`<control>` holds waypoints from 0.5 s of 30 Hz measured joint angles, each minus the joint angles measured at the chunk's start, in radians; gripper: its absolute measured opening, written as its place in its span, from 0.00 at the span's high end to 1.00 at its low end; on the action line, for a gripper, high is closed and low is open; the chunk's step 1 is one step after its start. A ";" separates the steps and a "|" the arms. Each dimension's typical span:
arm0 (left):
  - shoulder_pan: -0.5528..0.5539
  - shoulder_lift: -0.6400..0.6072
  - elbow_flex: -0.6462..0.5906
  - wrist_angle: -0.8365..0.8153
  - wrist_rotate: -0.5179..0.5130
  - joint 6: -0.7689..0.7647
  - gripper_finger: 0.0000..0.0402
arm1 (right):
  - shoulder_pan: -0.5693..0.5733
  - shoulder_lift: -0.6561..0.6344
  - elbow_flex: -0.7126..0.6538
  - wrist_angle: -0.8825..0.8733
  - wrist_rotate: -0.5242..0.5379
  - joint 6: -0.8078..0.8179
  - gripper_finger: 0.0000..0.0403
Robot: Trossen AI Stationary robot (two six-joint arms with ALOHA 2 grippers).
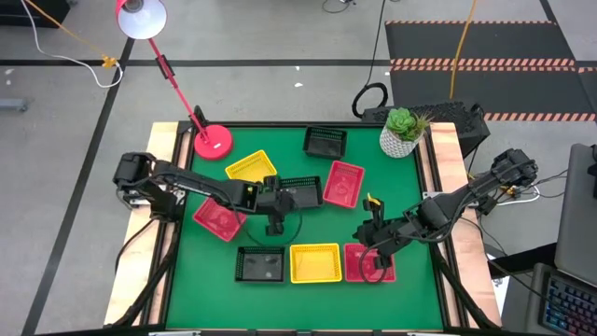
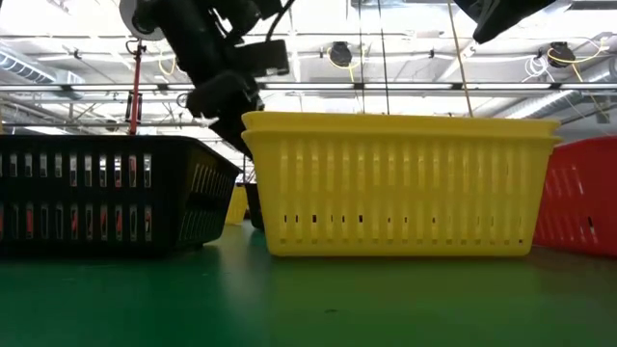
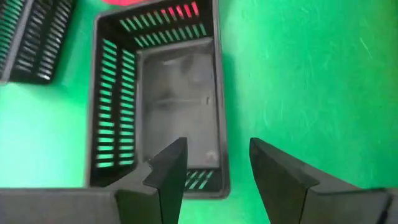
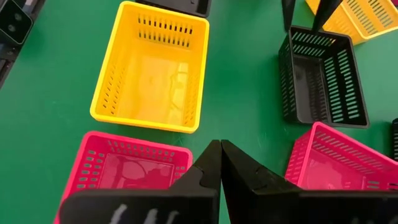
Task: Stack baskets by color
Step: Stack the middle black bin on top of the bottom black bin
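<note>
Several baskets lie on the green table. A black basket (image 1: 300, 191) (image 3: 177, 106) (image 4: 320, 78) sits mid-table. My left gripper (image 1: 281, 204) (image 3: 214, 168) is open at its left end; one finger (image 3: 169, 169) is over the inside and the other (image 3: 273, 177) outside the near long wall (image 3: 221, 124). I see no touch. Two nested yellow baskets (image 2: 400, 183) (image 1: 315, 262) stand at the near edge, between a black one (image 1: 260, 264) and a red one (image 1: 368, 262). My right gripper (image 4: 219, 158) (image 1: 373, 248) hovers shut and empty over that red basket (image 4: 124, 168).
Other baskets: a black one (image 1: 325, 142) at the far side, a yellow one (image 1: 250, 166), a red one (image 1: 342, 182) right of centre and a red one (image 1: 219, 217) under my left arm. A pink lamp base (image 1: 213, 142) and a potted plant (image 1: 403, 133) stand at the far corners.
</note>
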 joint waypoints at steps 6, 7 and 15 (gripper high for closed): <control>0.004 -0.036 -0.002 -0.096 -0.008 0.063 0.56 | 0.000 0.000 0.000 0.000 0.000 0.007 1.00; 0.005 -0.036 -0.002 -0.079 -0.006 0.063 0.56 | 0.000 0.000 0.000 0.000 0.000 0.008 1.00; 0.019 -0.002 -0.001 0.019 0.009 0.063 0.56 | 0.000 0.000 0.000 0.009 0.000 0.012 1.00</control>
